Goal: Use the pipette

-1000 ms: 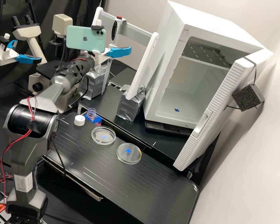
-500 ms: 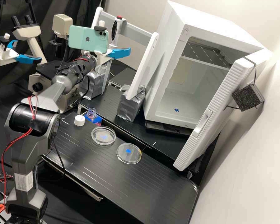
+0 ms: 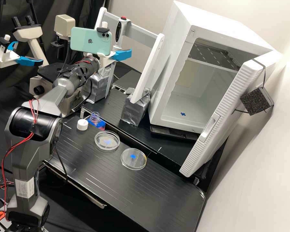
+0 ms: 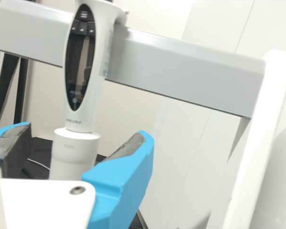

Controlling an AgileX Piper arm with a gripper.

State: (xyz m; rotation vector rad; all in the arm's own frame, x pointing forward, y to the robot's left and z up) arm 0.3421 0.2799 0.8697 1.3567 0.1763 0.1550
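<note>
The white, blue-fingered claw (image 4: 80, 141) stood spread before the white, black-windowed pipette (image 3: 119, 31) on the flat grey rail (image 3: 141, 36), upper centre of the high view, the pre-grasp approach apparently in hand and next requiring centred advance before closure.

No wording or number can be read with certainty. In the wrist view, the pipette (image 4: 96, 90) has small pale marks on the buttons (image 4: 82, 28) of its dark front panel (image 4: 77, 67), a short line of print below that panel, and fainter print on the white collar (image 4: 75, 152) beneath. In the high view, a pale label (image 3: 24, 188) on the grey arm (image 3: 25, 158) bears fine, illegible print, and a dark logo (image 3: 90, 41) marks the mint-green phone (image 3: 80, 36).
</note>
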